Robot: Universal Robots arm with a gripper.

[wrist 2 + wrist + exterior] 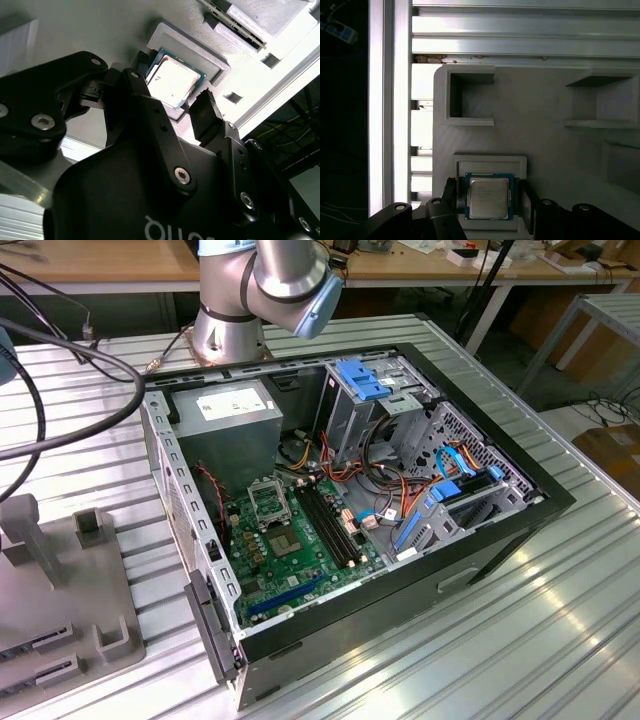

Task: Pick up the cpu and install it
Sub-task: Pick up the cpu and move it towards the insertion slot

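The cpu (489, 197), a small square chip with a dull metal top and a green rim, lies flat in a raised white nest (490, 164) on a pale fixture plate. In both wrist views my gripper (487, 192) is open, with one black finger (451, 194) on each side of the chip and small gaps between. The second wrist view shows the cpu (170, 75) between the fingertips (204, 107) of the gripper (174, 92). In the exterior view the green motherboard (300, 560) lies in the open computer case, its silver socket frame (268, 505) near the power supply.
The grey fixture plate (60, 630) with raised blocks lies at the exterior view's left, beside the black case (500, 530). The arm's base (228, 325) stands behind the case. Inside are a grey power supply (228, 415), blue-tabbed drive cages (365, 380) and loose cables. Thick black cables (40, 400) hang at far left.
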